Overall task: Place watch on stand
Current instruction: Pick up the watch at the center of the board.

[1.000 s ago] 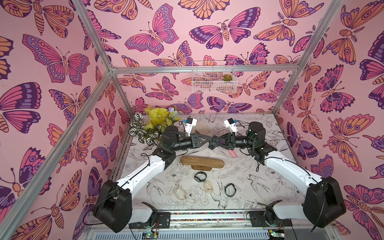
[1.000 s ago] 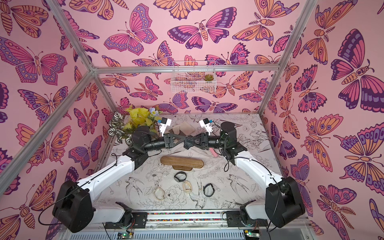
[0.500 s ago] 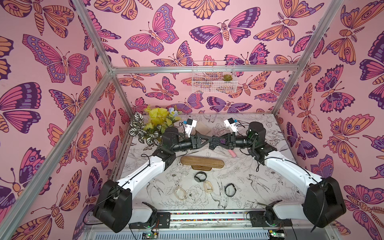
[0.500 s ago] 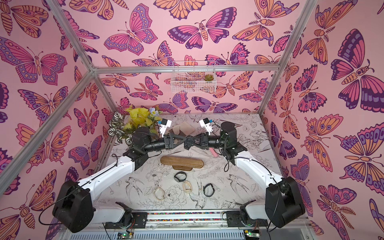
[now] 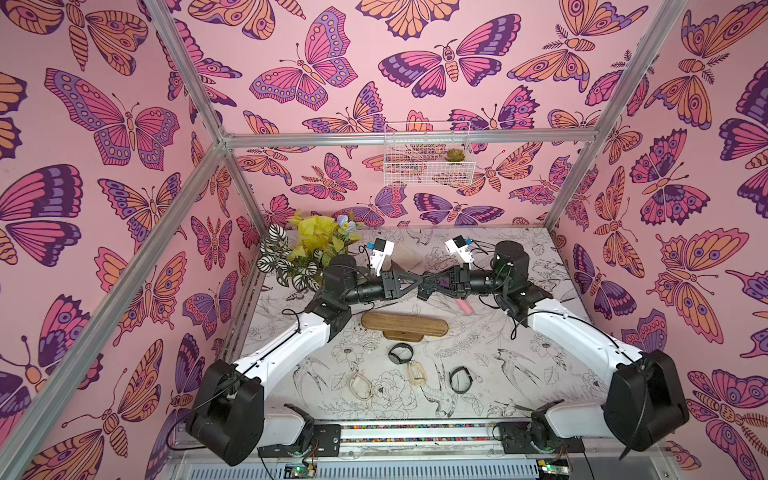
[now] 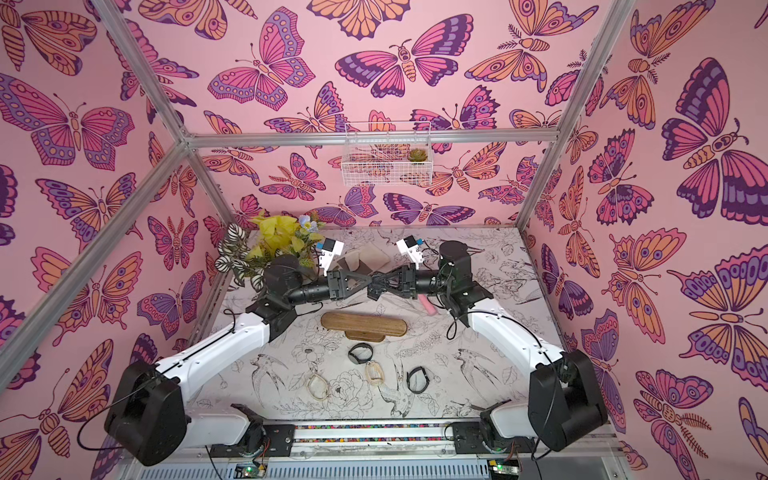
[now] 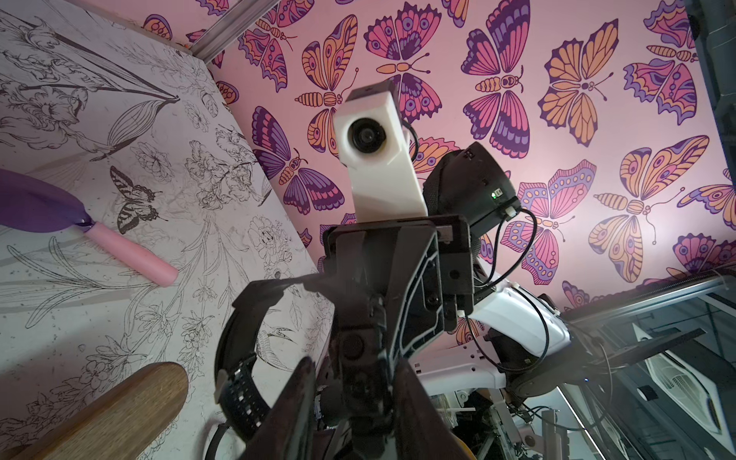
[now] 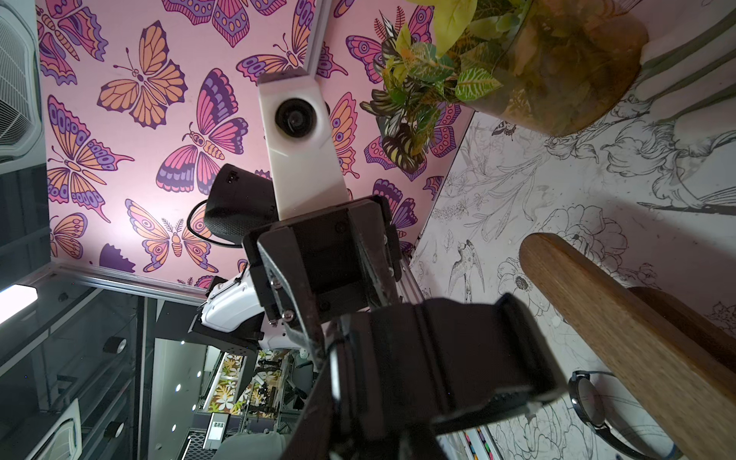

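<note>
black watch in right jaws, near stand

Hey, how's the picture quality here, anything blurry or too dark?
Both top views: sharp and evenly lit, the stand crisp. Left wrist view: the near fingers blurred. Right wrist view: the black watch close to the lens, dark and soft.

Pink butterfly-patterned walls and aluminium posts enclose a flower-sketched white tabletop; a wire basket hangs on the far wall.
</note>
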Controlling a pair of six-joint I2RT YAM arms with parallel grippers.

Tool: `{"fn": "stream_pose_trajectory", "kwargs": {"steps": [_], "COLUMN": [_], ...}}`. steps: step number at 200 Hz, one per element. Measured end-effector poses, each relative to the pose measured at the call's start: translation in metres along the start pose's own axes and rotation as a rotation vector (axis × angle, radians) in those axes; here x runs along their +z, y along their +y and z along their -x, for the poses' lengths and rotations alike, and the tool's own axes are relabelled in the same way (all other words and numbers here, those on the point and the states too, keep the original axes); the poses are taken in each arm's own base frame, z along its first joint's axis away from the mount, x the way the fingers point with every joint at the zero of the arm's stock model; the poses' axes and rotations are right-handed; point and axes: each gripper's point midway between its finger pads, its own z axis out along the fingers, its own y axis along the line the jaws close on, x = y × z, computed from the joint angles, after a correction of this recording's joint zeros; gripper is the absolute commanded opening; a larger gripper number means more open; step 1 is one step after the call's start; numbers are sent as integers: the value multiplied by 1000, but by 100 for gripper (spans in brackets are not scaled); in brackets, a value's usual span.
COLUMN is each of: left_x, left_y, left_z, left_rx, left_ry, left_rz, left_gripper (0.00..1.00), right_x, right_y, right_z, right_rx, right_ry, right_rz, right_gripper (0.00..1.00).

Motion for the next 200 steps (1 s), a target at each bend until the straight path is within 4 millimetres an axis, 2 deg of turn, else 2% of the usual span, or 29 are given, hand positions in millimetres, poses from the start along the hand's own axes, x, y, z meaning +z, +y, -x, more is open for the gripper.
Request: {"fn": "stream_pose_trajectory", "kwargs": {"steps": [47,71,123,163,200], "left_x": [2,3,5,5,6], "left_y": [3,5,4,1,3], "left_z": [-1,-3,-2,1,1], "left_rx": [-7,-13,-12,-4,-12], "left_ry": [5,12,14,7,9], "left_rz": [3,5,1,-5,2], "left_gripper": [32,37,24,20,18], "right_x": [1,1,2,1,1], "right_y": [-4,-6,-7,-10,-7], "right_z": [-1,-1,-2,-1,0], "right_rx": [20,28,26,25,17], "right_ry": [8,11,12,9,7], "right_rz": [-8,-11,-12,-19,-10], "right_gripper": [18,18,19,47,57]}}
